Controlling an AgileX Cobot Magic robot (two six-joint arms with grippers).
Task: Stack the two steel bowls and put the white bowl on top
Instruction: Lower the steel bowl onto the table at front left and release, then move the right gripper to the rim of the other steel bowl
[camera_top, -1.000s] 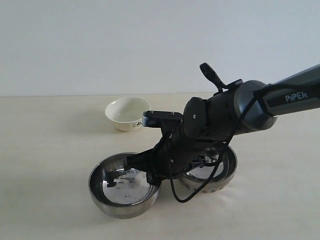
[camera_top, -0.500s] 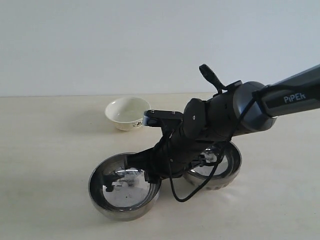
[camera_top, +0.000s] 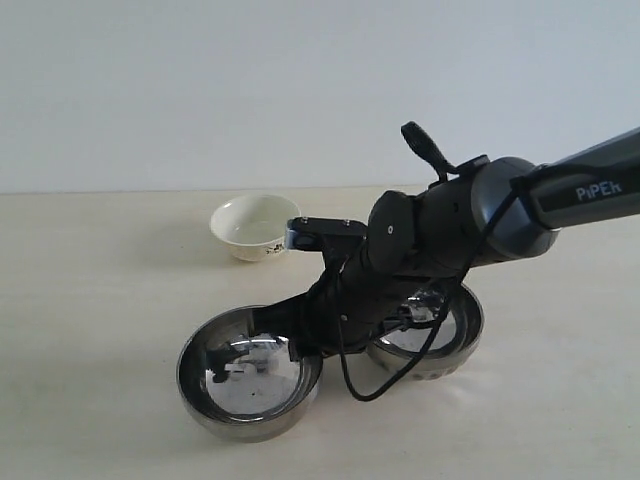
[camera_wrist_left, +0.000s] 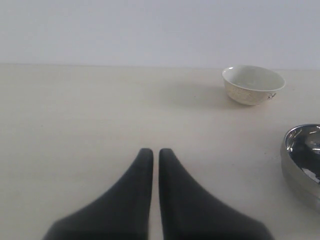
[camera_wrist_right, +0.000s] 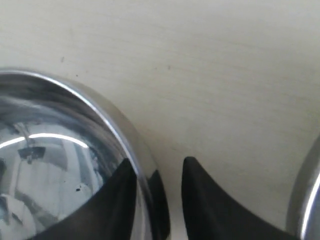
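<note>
Two steel bowls sit side by side near the front: the left one (camera_top: 245, 385) and the right one (camera_top: 445, 340), partly behind the arm. My right gripper (camera_top: 300, 345) reaches across to the left steel bowl (camera_wrist_right: 60, 165) and stands open (camera_wrist_right: 159, 162) astride its rim. One finger (camera_wrist_right: 122, 205) is inside, the other (camera_wrist_right: 205, 205) outside with a sliver of table between it and the wall. The second steel bowl (camera_wrist_right: 309, 200) shows at the frame's edge. The white bowl (camera_top: 255, 225) stands farther back. My left gripper (camera_wrist_left: 156, 151) is shut and empty, away from the white bowl (camera_wrist_left: 253, 85).
The pale wooden table (camera_top: 90, 300) meets a plain white wall behind. A black cable (camera_top: 385, 385) loops from the right arm down over the right steel bowl's front. A steel bowl's edge (camera_wrist_left: 302, 165) shows in the left wrist view.
The right arm has stayed at about the same height over the left steel bowl's rim. The right steel bowl has shifted a little to the right. The white bowl has not moved.
</note>
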